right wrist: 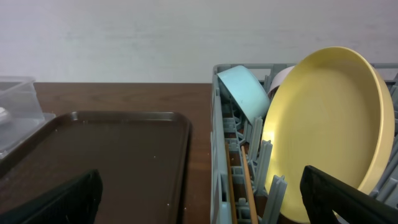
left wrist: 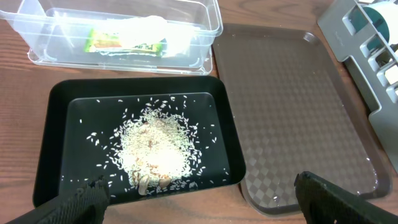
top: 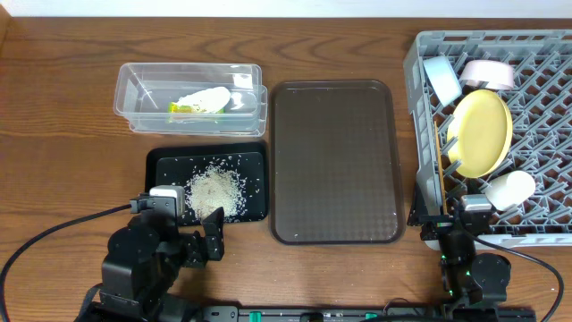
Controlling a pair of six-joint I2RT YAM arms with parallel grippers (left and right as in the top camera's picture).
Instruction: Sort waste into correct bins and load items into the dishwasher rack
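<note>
yellow plate (right wrist: 329,130) is wedged upright in the rack (right wrist: 221,186), likely against tipping; left pincer (left wrist: 199,186) and right pincer (right wrist: 200,177) are spread wide.

You've got a dark brown wooden table (top: 54,134) w/ four things directly on it. Far left: clear plastic rectangular tub (top: 189,66). Just in front of it, nearer the arms: shallow black rectangular tray (top: 154,183). Centre: flat brown serving tray (top: 335,161). Just beside that, on the right: large grey plastic lattice rack (top: 545,170).

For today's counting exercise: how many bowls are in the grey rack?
2. The light blue bowl stands in the far left corner of the rack; the white bowl is right of it, behind the yellow plate. None seem hidden.
</note>
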